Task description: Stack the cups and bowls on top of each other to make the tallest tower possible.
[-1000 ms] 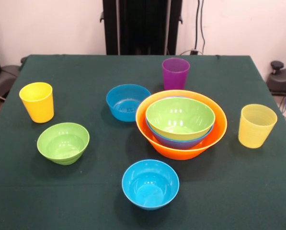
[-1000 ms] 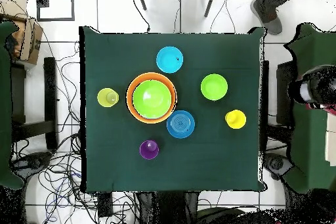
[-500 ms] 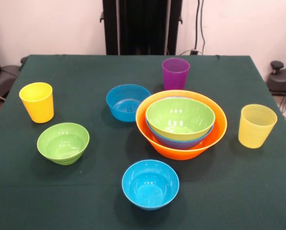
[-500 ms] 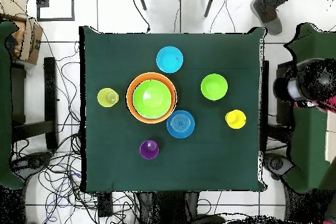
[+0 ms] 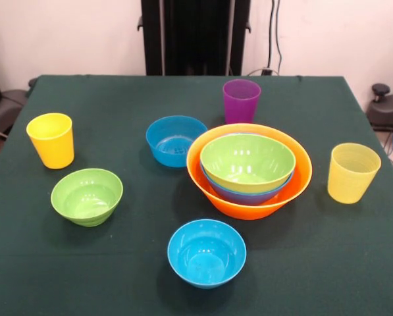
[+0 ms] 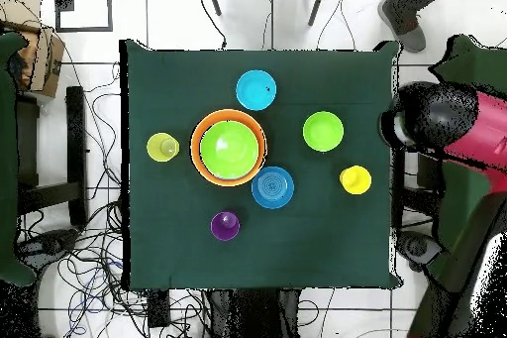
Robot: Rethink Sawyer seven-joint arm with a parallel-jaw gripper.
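Observation:
The tower is a big orange bowl (image 5: 303, 176) holding a large blue bowl (image 5: 245, 195) with a medium green bowl (image 5: 247, 161) nested on top. Loose around it stand a small green bowl (image 5: 87, 195), two small blue bowls (image 5: 176, 140) (image 5: 207, 252), a purple cup (image 5: 241, 101), an opaque yellow cup (image 5: 51, 139) and a ribbed pale yellow cup (image 5: 352, 172). Only the overhead view shows the gripper (image 6: 401, 128), at the black end of the red arm over the table's right edge, near the yellow cup (image 6: 355, 179). Its state is hidden.
The dark green table (image 6: 327, 245) has chairs and cables around it. A person's shoe (image 6: 401, 17) shows beyond the top right corner in the overhead view. The red arm (image 6: 475, 136) reaches in from the right there.
In the overhead view the arm has swung in from the right edge toward the table's right side. No cup or bowl has moved.

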